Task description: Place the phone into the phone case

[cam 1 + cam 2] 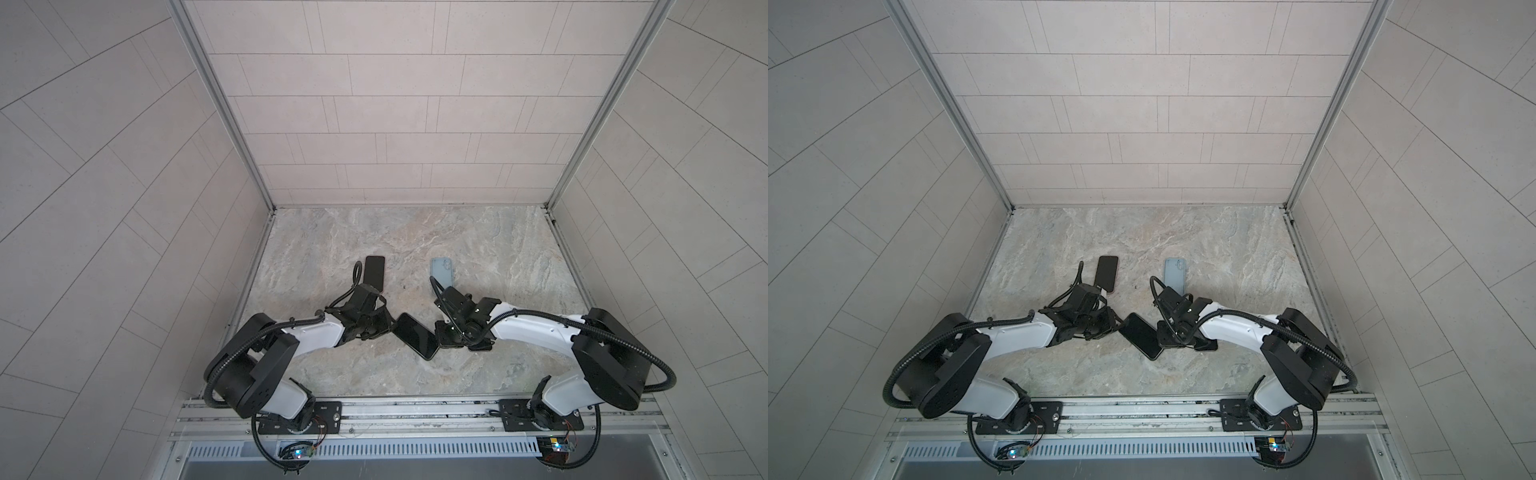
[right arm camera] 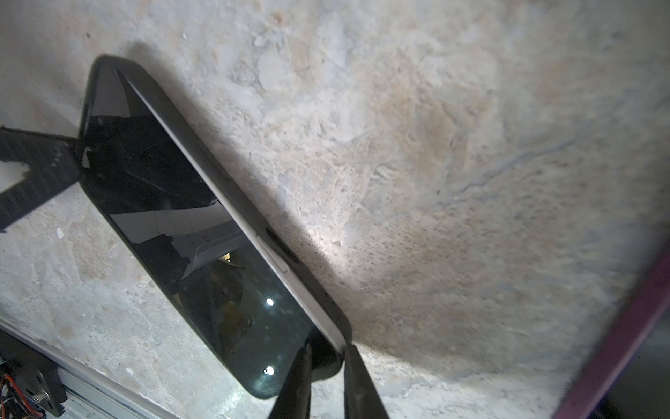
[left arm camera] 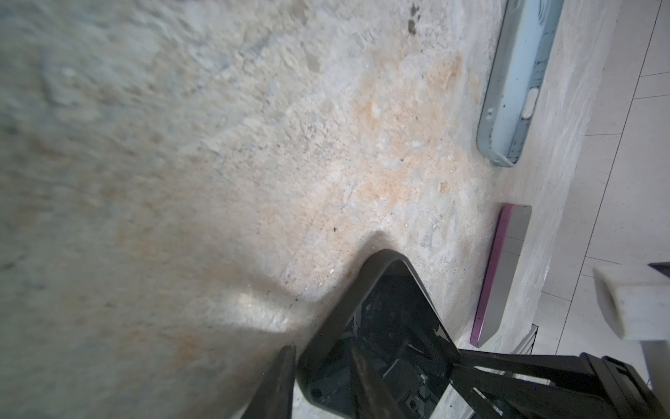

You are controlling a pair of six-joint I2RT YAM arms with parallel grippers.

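A black phone (image 1: 415, 336) (image 1: 1140, 336) lies screen up in a black phone case (image 2: 232, 203) at the front middle of the stone floor. Along one long side its silver edge (image 2: 253, 232) shows above the case rim. My left gripper (image 1: 388, 328) (image 1: 1115, 326) (image 3: 319, 384) is shut on one corner, with one finger outside the rim and the other across the screen. My right gripper (image 1: 438, 336) (image 1: 1160, 334) (image 2: 326, 366) is shut on the opposite corner of the case.
A second dark phone (image 1: 374, 272) (image 1: 1106, 274) lies behind the left wrist. A light blue case (image 1: 441, 272) (image 1: 1174, 275) (image 3: 515, 90) lies behind the right wrist. A dark flat thing (image 1: 482, 345) sits under the right wrist. Tiled walls enclose the floor.
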